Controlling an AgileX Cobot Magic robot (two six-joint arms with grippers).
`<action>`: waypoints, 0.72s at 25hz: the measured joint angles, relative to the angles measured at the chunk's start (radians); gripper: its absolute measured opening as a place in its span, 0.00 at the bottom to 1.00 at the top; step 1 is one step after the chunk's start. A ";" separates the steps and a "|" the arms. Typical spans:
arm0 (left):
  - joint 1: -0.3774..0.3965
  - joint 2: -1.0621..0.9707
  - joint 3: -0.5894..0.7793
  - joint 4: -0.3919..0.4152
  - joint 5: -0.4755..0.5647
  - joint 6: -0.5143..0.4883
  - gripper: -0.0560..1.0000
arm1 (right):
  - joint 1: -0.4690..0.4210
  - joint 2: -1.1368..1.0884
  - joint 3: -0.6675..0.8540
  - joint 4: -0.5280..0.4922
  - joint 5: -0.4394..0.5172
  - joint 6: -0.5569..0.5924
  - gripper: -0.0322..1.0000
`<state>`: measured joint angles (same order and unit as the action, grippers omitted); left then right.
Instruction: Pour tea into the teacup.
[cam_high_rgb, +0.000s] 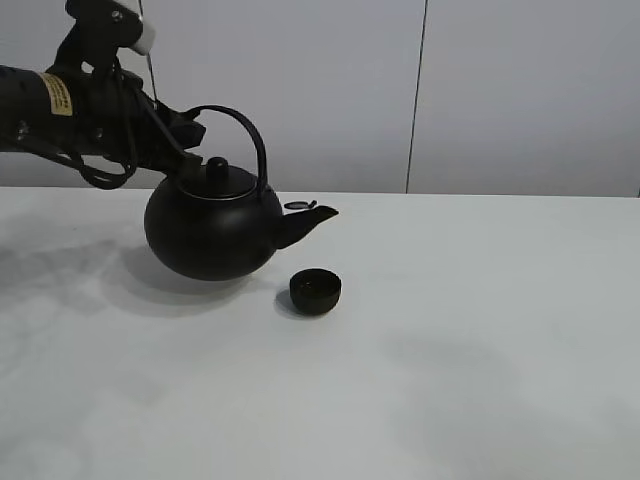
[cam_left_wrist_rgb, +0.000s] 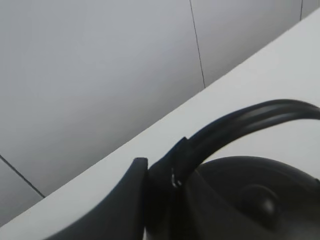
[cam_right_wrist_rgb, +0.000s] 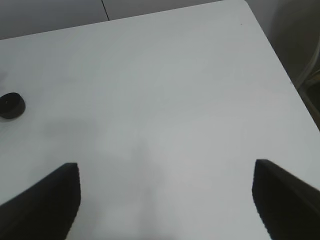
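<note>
Kettle held over the counter, teacup just beside its spout.

My left tool (cam_high_rgb: 178, 135) clenches the arched handle of the black kettle (cam_high_rgb: 212, 232) near the counter's (cam_high_rgb: 480, 330) far-left edge, spout tipped toward the teacup (cam_high_rgb: 315, 291), which sits apart, toward the middle. My right tool (cam_right_wrist_rgb: 165, 200) hangs released over bare counter.

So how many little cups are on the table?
1. The teacup sits on the white table, just below the spout of the kettle, which the left gripper holds by its handle. No other cups show.
</note>
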<state>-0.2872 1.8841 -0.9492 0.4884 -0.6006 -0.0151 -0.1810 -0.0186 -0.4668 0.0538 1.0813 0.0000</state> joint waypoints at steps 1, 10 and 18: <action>0.000 0.000 0.013 -0.031 -0.025 0.000 0.17 | 0.000 0.000 0.000 0.000 0.000 0.000 0.65; 0.008 -0.011 0.173 -0.208 -0.202 -0.020 0.17 | 0.000 0.000 0.000 0.000 0.000 0.000 0.65; 0.043 -0.012 0.265 -0.238 -0.287 -0.024 0.17 | 0.000 0.000 0.000 0.000 0.000 0.000 0.65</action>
<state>-0.2438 1.8722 -0.6839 0.2509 -0.8874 -0.0393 -0.1810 -0.0186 -0.4668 0.0538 1.0816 0.0000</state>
